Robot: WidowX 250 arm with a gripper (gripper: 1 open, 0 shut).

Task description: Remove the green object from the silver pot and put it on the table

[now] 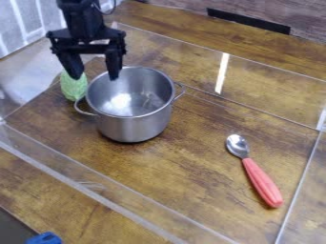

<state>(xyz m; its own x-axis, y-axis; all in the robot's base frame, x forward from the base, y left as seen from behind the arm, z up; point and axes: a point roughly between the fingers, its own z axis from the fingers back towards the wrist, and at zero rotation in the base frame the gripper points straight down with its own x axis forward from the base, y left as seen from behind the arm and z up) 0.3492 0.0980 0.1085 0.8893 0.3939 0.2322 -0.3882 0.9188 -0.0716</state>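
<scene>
Green object already on tabletop, beside silver pot on its handle side, just under the spread fingers, long axis roughly upright in view

1 red-handled spoon

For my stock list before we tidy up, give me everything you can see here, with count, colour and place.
Silver pot: one, shiny steel, on the table
Green object: one, light green, beside the pot, outside it, towards the upper left
Spoon: one, steel bowl with red handle, on the table right of the pot
Table: one, brown wood grain, under everything
Walls: several, clear, around the work area
Blue item: one, blue, bottom left edge, cut off, kind unclear
Gripper: one, black, open, above the pot's far left side
</scene>
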